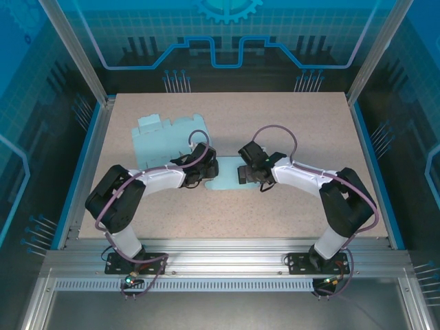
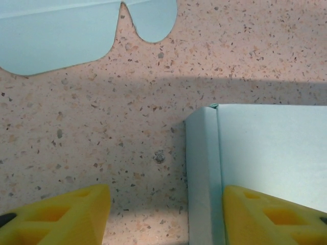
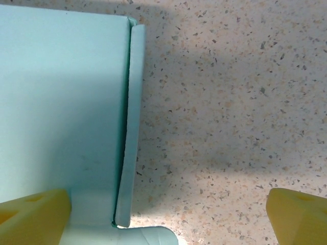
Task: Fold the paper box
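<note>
Paper box [image 1: 165, 137] is in two separate pale-blue pieces: a larger flat one on the far-left part of the desk [image 1: 309, 124] and a smaller one toward its middle. Both claws are at the smaller piece, around mid-desk.

Left claw [image 2: 166, 204]: jaws partly apart, holding nothing. 1 yellow finger [image 2: 276, 217] is over the piece and the other is over bare desk, with the narrow left edge strip [image 2: 202, 168] between them.

Right claw [image 3: 168, 209]: jaws wide apart, empty, straddling the right edge strip [image 3: 130, 127], which stands slightly lifted.

Progress, my read: early.
- Done: 2 narrow edge creases started on that piece.
- Left: scalloped flaps [image 2: 150, 20] lie flat, no wall stands, nothing is tucked or locked, no box shape yet.
- Can't tell if the strips are fully creased.
</note>
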